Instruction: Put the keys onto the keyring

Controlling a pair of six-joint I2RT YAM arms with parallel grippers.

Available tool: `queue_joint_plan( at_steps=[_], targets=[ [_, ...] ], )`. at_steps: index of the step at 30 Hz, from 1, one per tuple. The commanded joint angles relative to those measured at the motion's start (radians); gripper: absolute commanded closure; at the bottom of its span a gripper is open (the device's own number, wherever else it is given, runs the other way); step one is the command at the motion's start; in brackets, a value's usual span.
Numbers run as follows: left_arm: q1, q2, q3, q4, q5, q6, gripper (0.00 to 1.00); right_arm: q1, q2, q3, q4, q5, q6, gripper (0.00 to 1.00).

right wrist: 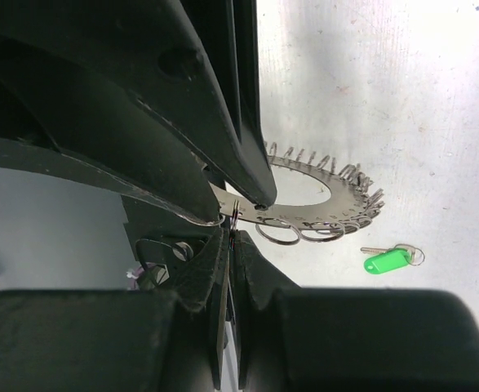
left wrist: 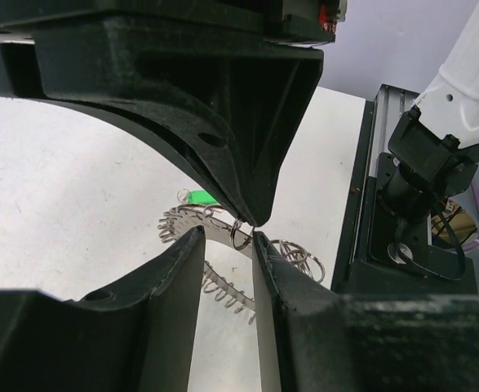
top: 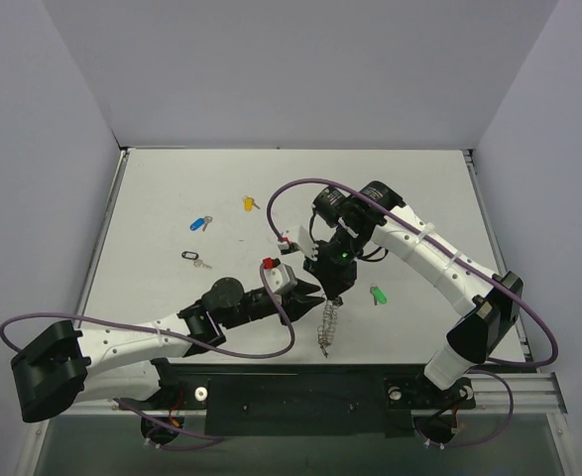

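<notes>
Four keys lie on the tabletop (top: 439, 188), one of each colour: a yellow-headed key (top: 250, 203), a blue-headed key (top: 199, 223) and a black-headed key (top: 192, 258) off to the left, and a green-headed key (top: 377, 295) just right of the claws. One keyring (top: 327, 325) hangs between the two arms. The right claw (right wrist: 231, 245) is clenched on a single wire loop (left wrist: 240, 234) at its edge. The left claw (left wrist: 228, 237) is released, its jaws apart astride the hoop's band.
</notes>
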Motion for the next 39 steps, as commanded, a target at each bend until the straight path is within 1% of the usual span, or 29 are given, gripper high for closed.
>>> queue_joint_plan(
  at_steps=[1, 6, 12, 14, 16, 17, 18, 19, 20, 25, 29, 30, 32, 33, 34, 35, 36, 37, 39],
  targets=[
    [-0.005, 0.018, 0.055, 0.075, 0.023, 0.013, 0.62, 0.005, -0.007, 0.031, -0.058, -0.039, -0.013, 1.0],
    [-0.005, 0.032, 0.064, 0.081, 0.043, 0.016, 0.69, 0.005, -0.01, 0.031, -0.06, -0.044, -0.016, 1.0],
    [-0.005, 0.044, 0.067, 0.079, 0.073, 0.018, 0.73, 0.005, -0.013, 0.031, -0.058, -0.045, -0.019, 1.0],
    [-0.004, 0.044, 0.069, 0.076, 0.084, 0.02, 0.76, 0.005, -0.013, 0.032, -0.061, -0.047, -0.019, 1.0],
    [-0.004, 0.047, 0.07, 0.072, 0.095, 0.023, 0.83, 0.007, -0.015, 0.032, -0.061, -0.049, -0.02, 1.0],
    [-0.004, 0.049, 0.073, 0.064, 0.1, 0.023, 0.89, 0.005, -0.013, 0.031, -0.061, -0.049, -0.02, 1.0],
    [-0.004, 0.049, 0.075, 0.061, 0.106, 0.026, 0.92, 0.005, -0.015, 0.031, -0.061, -0.05, -0.02, 1.0],
    [-0.004, 0.05, 0.076, 0.055, 0.109, 0.026, 0.97, 0.005, -0.015, 0.031, -0.061, -0.052, -0.022, 1.0],
    [-0.004, 0.053, 0.078, 0.05, 0.11, 0.026, 1.0, 0.005, -0.016, 0.031, -0.06, -0.053, -0.022, 1.0],
    [-0.002, 0.056, 0.089, 0.021, 0.107, 0.015, 1.0, 0.005, -0.021, 0.029, -0.064, -0.062, -0.029, 1.0],
    [-0.002, 0.03, 0.069, 0.035, 0.041, -0.037, 1.0, 0.005, -0.038, 0.025, -0.067, -0.093, -0.049, 1.0],
    [-0.002, 0.021, 0.055, 0.041, 0.034, -0.058, 1.0, 0.004, -0.042, 0.022, -0.069, -0.102, -0.051, 0.98],
    [-0.002, 0.003, 0.023, 0.091, 0.011, -0.086, 1.0, 0.0, -0.05, 0.017, -0.066, -0.119, -0.059, 0.91],
    [-0.002, -0.008, 0.01, 0.143, -0.003, -0.094, 1.0, -0.003, -0.051, 0.017, -0.067, -0.127, -0.063, 0.86],
    [-0.004, -0.013, -0.019, 0.17, -0.012, -0.111, 1.0, -0.01, -0.059, 0.015, -0.067, -0.143, -0.069, 0.84],
    [-0.004, -0.02, -0.032, 0.224, -0.026, -0.112, 1.0, -0.015, -0.064, 0.015, -0.069, -0.153, -0.072, 0.79],
    [-0.005, -0.023, -0.057, 0.248, -0.035, -0.122, 1.0, -0.029, -0.073, 0.017, -0.072, -0.177, -0.08, 0.78],
    [-0.005, -0.029, -0.072, 0.304, -0.052, -0.129, 1.0, -0.041, -0.077, 0.02, -0.076, -0.208, -0.088, 0.73],
    [-0.005, -0.028, -0.103, 0.38, -0.064, -0.131, 1.0, -0.075, -0.096, 0.025, -0.09, -0.258, -0.114, 0.7]
  ],
)
